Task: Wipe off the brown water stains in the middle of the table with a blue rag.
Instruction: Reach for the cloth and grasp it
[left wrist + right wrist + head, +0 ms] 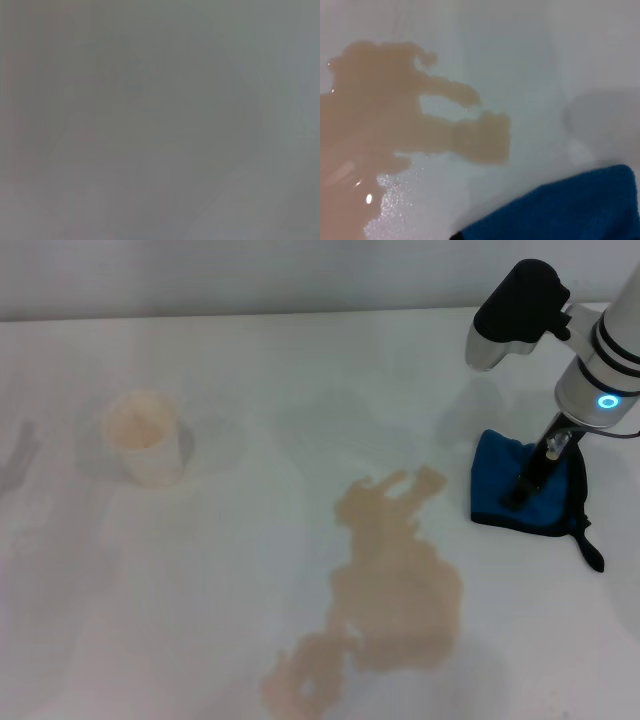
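The brown water stains [395,580] spread as a tan, ragged puddle over the middle and front of the white table [250,370]. The blue rag [500,485] lies bunched on the table just right of the puddle's upper lobes, its black loop tab trailing to the front right. My right gripper [525,488] reaches down from the right onto the rag, its dark fingers still open but closing on the cloth. The right wrist view shows the stain [395,115] and a corner of the rag [570,215], with bare table between them. The left gripper is out of view.
A cream paper cup [147,438] stands at the back left, well away from the puddle. The table's far edge runs along the top of the head view. The left wrist view shows only flat grey.
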Controlling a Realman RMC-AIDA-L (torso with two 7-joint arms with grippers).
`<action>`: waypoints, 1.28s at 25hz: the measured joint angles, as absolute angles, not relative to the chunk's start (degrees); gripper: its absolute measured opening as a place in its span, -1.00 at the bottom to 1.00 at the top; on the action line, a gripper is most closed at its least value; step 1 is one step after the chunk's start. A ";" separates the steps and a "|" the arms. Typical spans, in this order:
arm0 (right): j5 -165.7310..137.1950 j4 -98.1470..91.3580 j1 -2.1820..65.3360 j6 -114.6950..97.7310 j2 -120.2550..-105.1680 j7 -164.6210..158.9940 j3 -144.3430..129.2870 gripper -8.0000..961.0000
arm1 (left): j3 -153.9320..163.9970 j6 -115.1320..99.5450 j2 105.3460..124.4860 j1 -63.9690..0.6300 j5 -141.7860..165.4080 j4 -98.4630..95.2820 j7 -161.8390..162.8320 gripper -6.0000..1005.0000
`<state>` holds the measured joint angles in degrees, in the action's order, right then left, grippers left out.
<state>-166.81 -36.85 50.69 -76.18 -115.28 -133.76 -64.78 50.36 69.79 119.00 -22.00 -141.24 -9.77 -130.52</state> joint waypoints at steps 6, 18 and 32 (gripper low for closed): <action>-166.99 -36.92 50.67 -76.24 -115.14 -134.54 -64.78 0.24 | 50.36 69.88 119.00 -21.97 -141.24 -9.82 -130.51 0.77; -167.02 -38.98 50.34 -78.25 -115.07 -134.56 -64.77 -0.09 | 50.36 69.88 119.00 -22.01 -141.24 -9.85 -130.51 0.77; -166.98 -38.86 50.14 -77.49 -115.40 -134.56 -65.19 -0.53 | 50.36 69.87 119.00 -21.87 -141.24 -9.75 -130.51 0.77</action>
<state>-166.98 -38.86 50.14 -77.49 -115.40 -134.56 -65.20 50.36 69.87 119.00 -21.87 -141.24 -9.75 -130.51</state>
